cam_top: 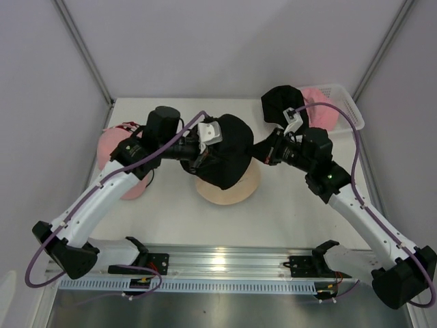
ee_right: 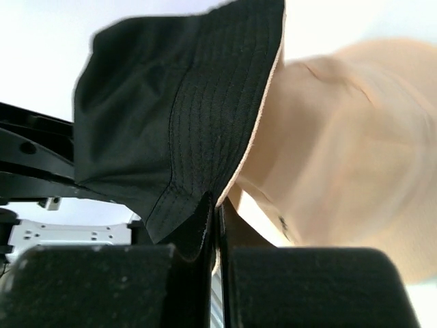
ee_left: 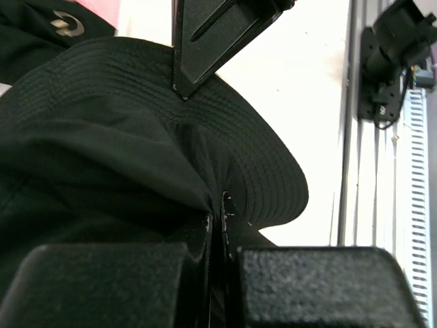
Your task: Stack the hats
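Black bucket hat (cam_top: 235, 150) above tan hat (cam_top: 229, 195), brim tight between closed left fingers (ee_left: 102, 283) and closed right fingers (ee_right: 95, 283).

From the arm bases, the middle of the tabletop (cam_top: 184, 225) is blocked by the black bucket hat (cam_top: 232, 154) held above the tan hat (cam_top: 229, 193). The left end effector (ee_left: 217, 217) pinches its brim from 9 o'clock and the right end effector (ee_right: 217, 205) from 3 o'clock. The left arm (cam_top: 102, 198) and right arm (cam_top: 362, 212) bar 8 and 4 o'clock. A pink hat (cam_top: 109, 147) crowds 9 o'clock. The white basket (cam_top: 349, 106) and a second black hat (cam_top: 280, 102) fill 1 to 2 o'clock. There is open tabletop at 12 o'clock, and at 6 o'clock as far as the metal rail (cam_top: 225, 263).
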